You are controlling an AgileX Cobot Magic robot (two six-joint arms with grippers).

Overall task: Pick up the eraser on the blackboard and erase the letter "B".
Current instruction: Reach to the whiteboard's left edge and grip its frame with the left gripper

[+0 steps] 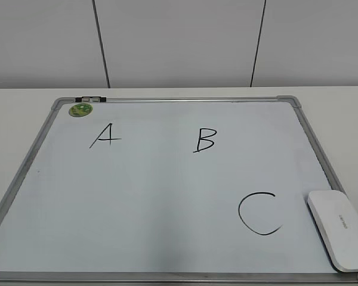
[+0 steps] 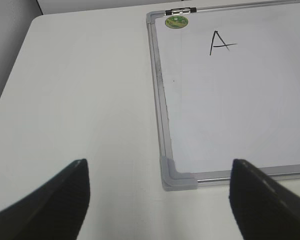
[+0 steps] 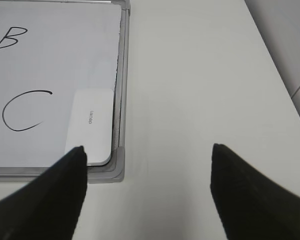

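Note:
The blackboard (image 1: 167,196) is a white dry-erase board with a silver frame, lying flat on the table. The black letter "B" (image 1: 205,140) is drawn at its upper middle and also shows in the right wrist view (image 3: 11,38). The white eraser (image 1: 340,227) lies on the board's near right corner, beside the "C" (image 1: 259,213); it also shows in the right wrist view (image 3: 90,125). My right gripper (image 3: 147,187) is open and empty, hovering over the table just right of that corner. My left gripper (image 2: 157,192) is open and empty near the board's near left corner (image 2: 176,177). Neither gripper shows in the exterior view.
A black "A" (image 1: 105,136) is at the board's upper left, with a round green sticker (image 1: 80,109) and a small clip (image 1: 90,99) on the top frame. White table (image 2: 80,100) lies on both sides of the board. A panelled wall stands behind.

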